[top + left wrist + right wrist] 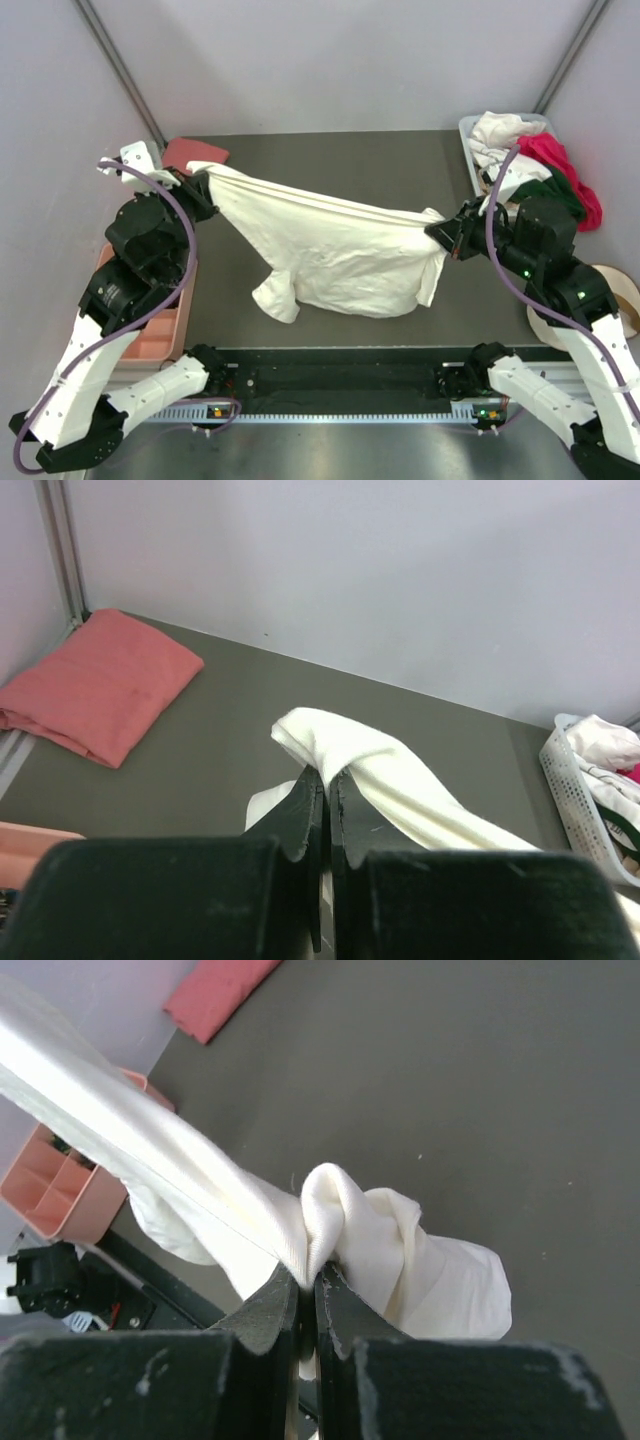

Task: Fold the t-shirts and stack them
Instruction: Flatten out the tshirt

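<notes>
Cream-white t-shirt hangs stretched between left fingers and right fingers, both clenched on it.

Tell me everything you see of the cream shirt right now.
The cream shirt is plain, soft cotton-looking, short-sleeved and unfolded. It hangs stretched above the table, its top edge taut, body and one sleeve sagging below. The left claw is shut on one bunched end, the right claw on the other.
</notes>
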